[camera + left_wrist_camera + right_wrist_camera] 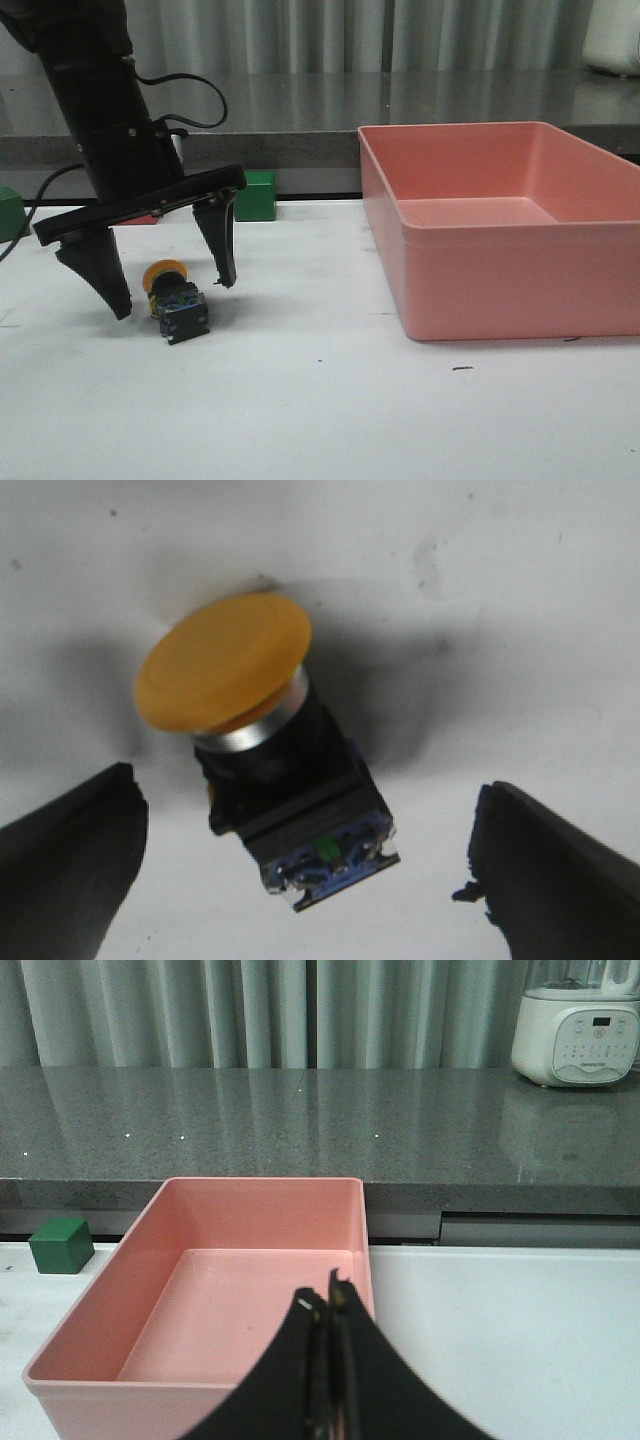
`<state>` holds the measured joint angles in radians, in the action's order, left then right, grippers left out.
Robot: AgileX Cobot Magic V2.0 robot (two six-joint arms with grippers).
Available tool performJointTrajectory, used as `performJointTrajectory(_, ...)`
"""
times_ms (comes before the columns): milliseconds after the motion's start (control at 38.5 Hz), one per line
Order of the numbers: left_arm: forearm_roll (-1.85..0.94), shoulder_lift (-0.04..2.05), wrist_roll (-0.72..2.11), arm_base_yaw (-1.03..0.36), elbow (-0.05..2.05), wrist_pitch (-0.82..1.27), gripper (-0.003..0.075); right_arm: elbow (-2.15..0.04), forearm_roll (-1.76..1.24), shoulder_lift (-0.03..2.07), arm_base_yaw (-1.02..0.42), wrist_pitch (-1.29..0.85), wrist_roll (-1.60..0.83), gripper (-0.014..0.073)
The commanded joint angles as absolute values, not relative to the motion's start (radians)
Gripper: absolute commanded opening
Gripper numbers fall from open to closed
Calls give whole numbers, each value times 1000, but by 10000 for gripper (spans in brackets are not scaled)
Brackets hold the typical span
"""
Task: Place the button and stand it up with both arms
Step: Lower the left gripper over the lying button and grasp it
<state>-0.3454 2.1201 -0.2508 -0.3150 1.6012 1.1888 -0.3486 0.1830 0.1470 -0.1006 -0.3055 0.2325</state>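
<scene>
The button (176, 298) lies tipped on the table (300, 400) between the spread fingers of the left gripper (172, 288), the right gripper (328, 1360) closed short of the pink bin (500, 230) at three o'clock, so grasping seemingly comes next.

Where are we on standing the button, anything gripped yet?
Early. Done: the left end effector is open and straddles the button, fingers on both sides without contact in the left wrist view. In hand: nothing; the button lies tilted on the table. Left: grasp, stand it up. The right end effector is shut short of the pink bin.
</scene>
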Motion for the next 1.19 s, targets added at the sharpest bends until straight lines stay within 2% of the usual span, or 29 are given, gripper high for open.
performJointTrajectory(0,-376,2089,-284,-319,1655,1225,615,-372,203,157,-97,-220,228,-63)
performJointTrajectory(130,-378,2110,-287,-319,1674,1249,539,-372,203,157,-97,-220,228,-63)
performJointTrajectory(312,-378,2128,-287,-319,1674,1273,354,-372,203,157,-97,-220,228,-63)
performJointTrajectory(468,-376,2128,-287,-319,1676,1272,281,-372,203,157,-97,-220,228,-63)
performJointTrajectory(857,-282,2078,-260,-319,1676,1230,271,-371,203,157,-97,-220,228,-63)
performJointTrajectory(1169,-86,1896,-260,-341,1557,913,270,-371,203,157,-97,-220,228,-63)
